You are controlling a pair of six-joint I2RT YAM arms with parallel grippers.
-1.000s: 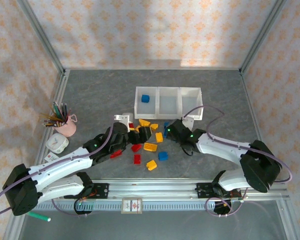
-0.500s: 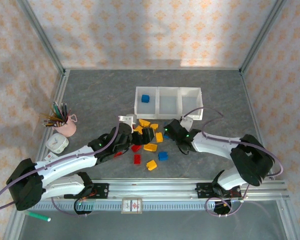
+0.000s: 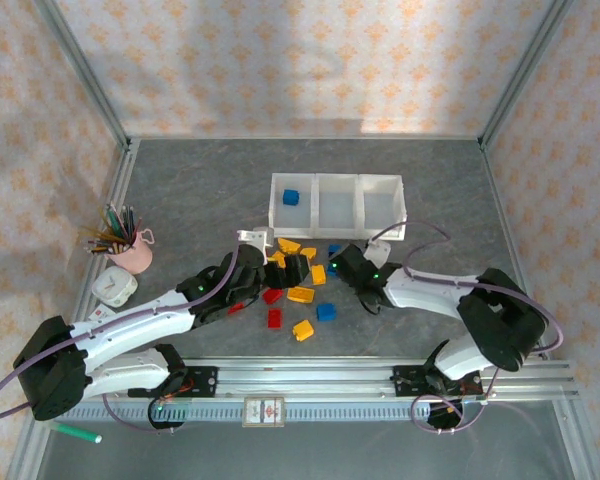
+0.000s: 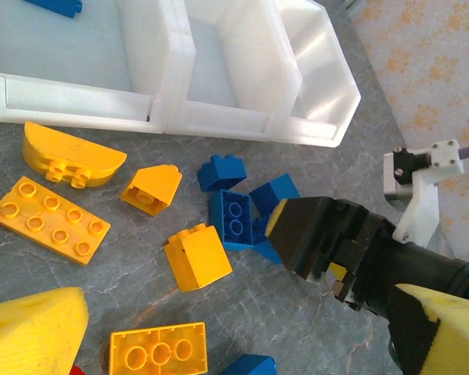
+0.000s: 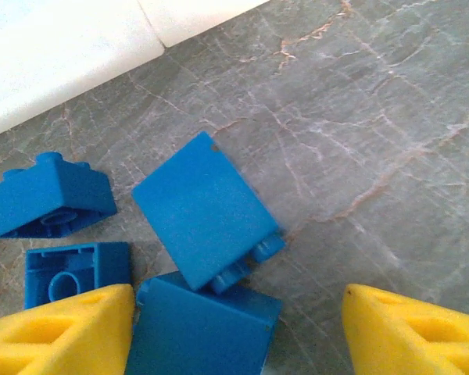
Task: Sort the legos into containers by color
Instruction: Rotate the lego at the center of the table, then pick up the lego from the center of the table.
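Blue lego brick [image 5: 199, 332] sits bottom centre in my wrist view, between the spread pads [image 5: 62, 332] of my right gripper [image 5: 238, 312], just beside the lower-left pad, well apart from the lower-right one.

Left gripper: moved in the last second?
Yes, slightly: the left gripper shifted right in the top view, narrowing the gap to the near-left corner of the white tray.

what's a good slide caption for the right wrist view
Right gripper, jaws apart, over a cluster of blue legos on the grey table, beside the white containers.
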